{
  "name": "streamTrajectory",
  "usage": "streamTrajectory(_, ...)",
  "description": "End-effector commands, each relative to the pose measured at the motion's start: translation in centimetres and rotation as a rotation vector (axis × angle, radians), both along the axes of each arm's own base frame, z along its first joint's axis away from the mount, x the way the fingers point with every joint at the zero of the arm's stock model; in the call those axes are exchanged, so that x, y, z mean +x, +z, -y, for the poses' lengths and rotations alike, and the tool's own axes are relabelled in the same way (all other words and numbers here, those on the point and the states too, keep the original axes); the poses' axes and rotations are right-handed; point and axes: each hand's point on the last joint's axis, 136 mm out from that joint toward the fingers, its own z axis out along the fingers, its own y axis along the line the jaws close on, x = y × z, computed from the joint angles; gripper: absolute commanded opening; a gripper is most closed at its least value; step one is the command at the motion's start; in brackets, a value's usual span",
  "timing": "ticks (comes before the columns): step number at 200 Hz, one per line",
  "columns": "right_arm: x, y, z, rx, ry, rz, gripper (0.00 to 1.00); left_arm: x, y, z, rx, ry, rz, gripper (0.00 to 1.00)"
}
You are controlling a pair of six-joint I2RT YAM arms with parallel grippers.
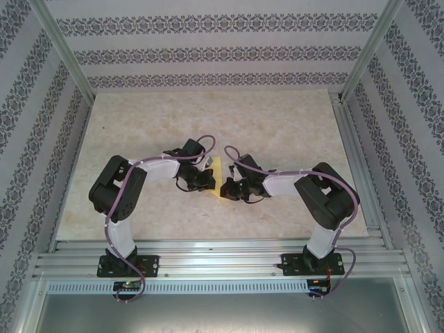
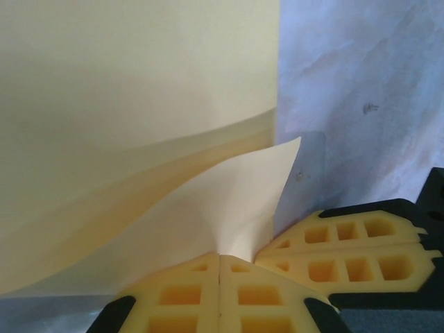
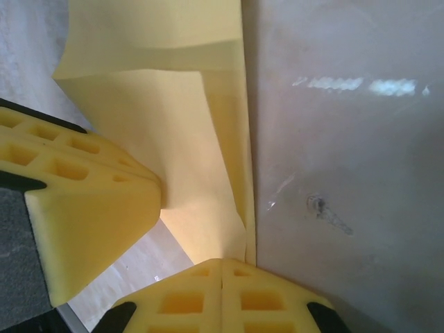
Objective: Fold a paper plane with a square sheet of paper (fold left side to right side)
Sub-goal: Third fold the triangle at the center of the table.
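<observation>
The pale marbled bench (image 1: 277,125) carries everything, and my two arms bend inward so that both grippers meet near its middle. There lies the square sheet of paper (image 1: 217,168), mustard-yellow, between the grippers and partly under them, with one long edge lying doubled and straight on the bench.

My left gripper (image 2: 219,260) is pressed together and pinches a corner flap of the sheet, which rises in a curve from the layers below. I judge that I hold it up so that the left side can travel over to the right.

My right gripper (image 3: 222,263) is also pressed together, with its tips at the doubled edge, I think to pin the sheet so that it does not slide. Whether it nips any paper I cannot tell. A small dark mark (image 3: 318,203) sits on the bare bench near that edge.
</observation>
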Motion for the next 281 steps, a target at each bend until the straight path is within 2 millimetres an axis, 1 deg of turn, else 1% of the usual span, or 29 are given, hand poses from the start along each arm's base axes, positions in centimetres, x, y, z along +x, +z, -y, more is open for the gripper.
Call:
streamTrajectory(1,-2.7,-4.7,3.6,-0.218,-0.006,-0.099,0.0,-0.3,-1.4,-0.8,0.081,-0.025,0.017,0.0)
streamTrajectory(21,-2.8,-4.8,3.9,-0.237,-0.003,-0.1,0.0,-0.4,-1.9,-1.4,0.102,-0.027,0.017,0.0)
streamTrajectory(47,-2.9,-4.9,4.1,-0.248,-0.002,-0.105,0.0,0.1,-2.5,-2.4,0.128,-0.008,0.022,0.0)
streamTrajectory(93,-3.3,-5.1,4.6,-0.27,-0.002,-0.108,0.0,1.7,-2.7,-4.8,0.17,0.037,0.044,0.02)
streamTrajectory(125,-3.6,-5.3,4.7,-0.275,0.0,-0.116,0.0,3.3,-2.4,-5.6,0.179,0.061,0.069,0.06)
streamTrajectory(136,-3.5,-5.3,4.8,-0.276,-0.002,-0.115,0.0,3.8,-2.4,-6.0,0.185,0.069,0.072,0.06)
streamTrajectory(162,-3.5,-5.2,4.9,-0.279,-0.003,-0.113,0.0,4.4,-2.9,-7.7,0.215,0.097,0.062,0.06)
streamTrajectory(215,-3.4,-5.2,4.7,-0.274,-0.001,-0.111,0.0,6.0,-2.9,-11.4,0.268,0.146,0.07,0.06)
streamTrajectory(231,-3.4,-5.1,4.6,-0.271,0.0,-0.107,0.0,6.7,-2.1,-12.0,0.247,0.162,0.082,0.05)
streamTrajectory(251,-3.3,-5.0,4.5,-0.268,0.0,-0.105,0.0,7.5,0.4,-12.1,0.228,0.166,0.137,0.06)
streamTrajectory(266,-3.3,-4.9,4.4,-0.264,0.003,-0.105,0.0,7.5,2.6,-11.3,0.164,0.163,0.175,0.05)
streamTrajectory(281,-3.2,-4.9,4.4,-0.264,0.004,-0.103,0.0,7.0,4.3,-9.8,0.069,0.145,0.193,0.05)
